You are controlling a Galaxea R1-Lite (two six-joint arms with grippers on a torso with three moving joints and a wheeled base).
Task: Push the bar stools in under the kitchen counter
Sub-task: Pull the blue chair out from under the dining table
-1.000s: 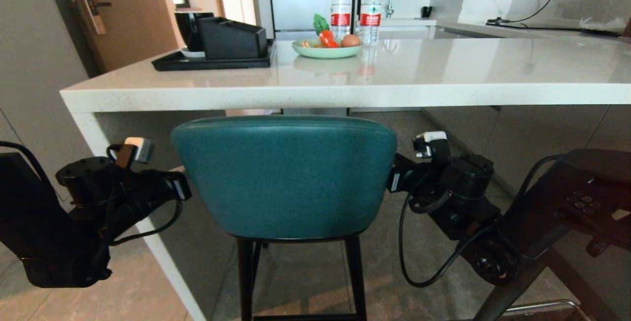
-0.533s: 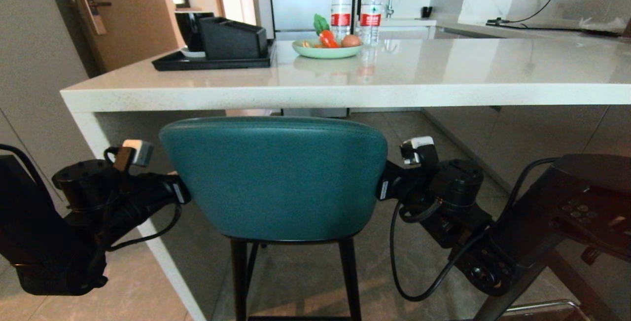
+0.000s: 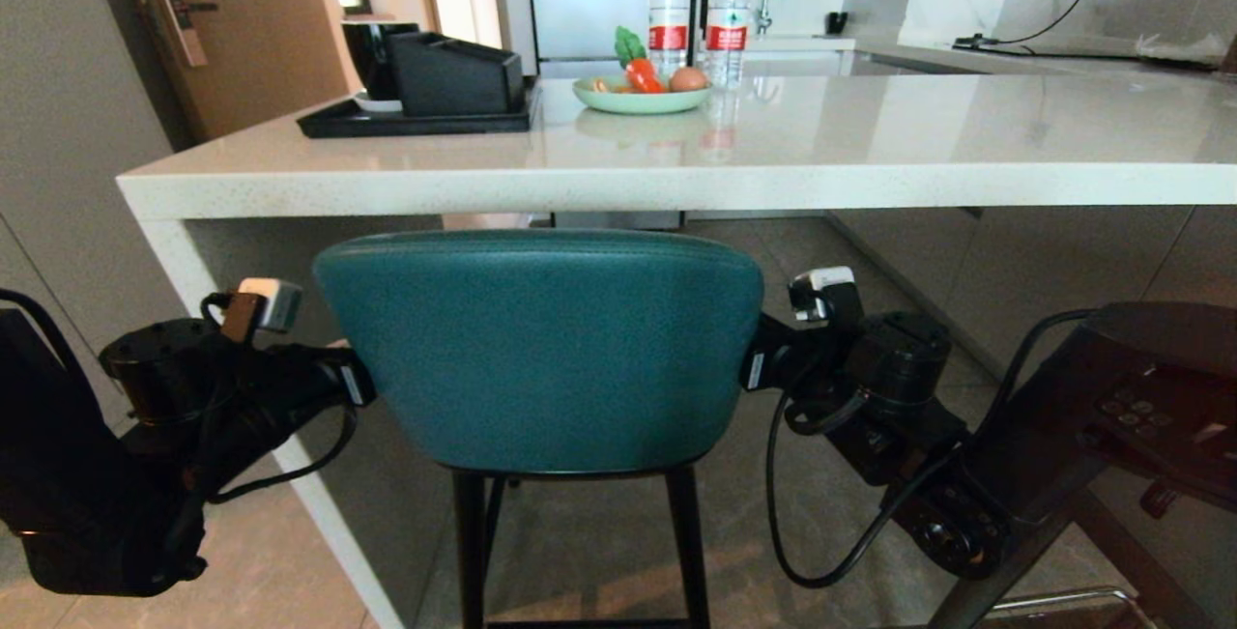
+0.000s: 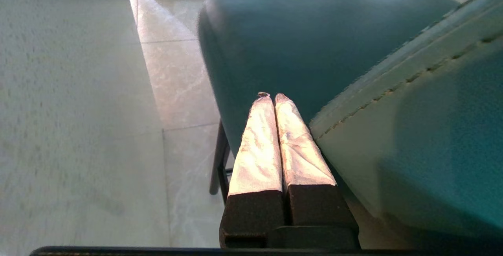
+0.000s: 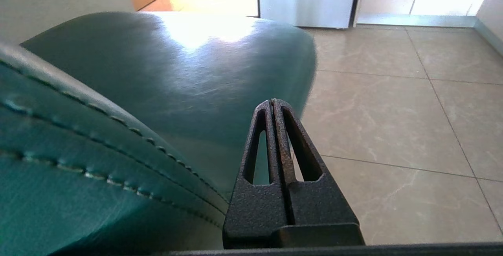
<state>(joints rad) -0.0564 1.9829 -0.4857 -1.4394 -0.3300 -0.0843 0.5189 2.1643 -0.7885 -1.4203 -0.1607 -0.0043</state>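
Note:
A bar stool with a curved teal leather back point(image 3: 541, 349) and thin black legs point(image 3: 469, 552) stands in front of the kitchen counter point(image 3: 676, 189). The top of its back sits just below the white worktop's thick edge. My left arm point(image 3: 193, 387) reaches to the back's left edge and my right arm point(image 3: 870, 368) to its right edge. In the left wrist view my left gripper point(image 4: 271, 95) is shut and empty, lying along the teal backrest point(image 4: 412, 138) above the seat. My right gripper point(image 5: 272, 101) is likewise shut and empty beside the backrest point(image 5: 78, 138).
The counter's white slab end leg point(image 3: 280, 455) stands close to the left of the stool. On the worktop are a black tray point(image 3: 416, 122), a green plate of food point(image 3: 641, 100) and two water bottles point(image 3: 669, 6). Tiled floor point(image 5: 393, 122) lies beneath.
The stool has slid a little to the left along the counter, and both arms went left with it. In the last half second almost nothing has moved.

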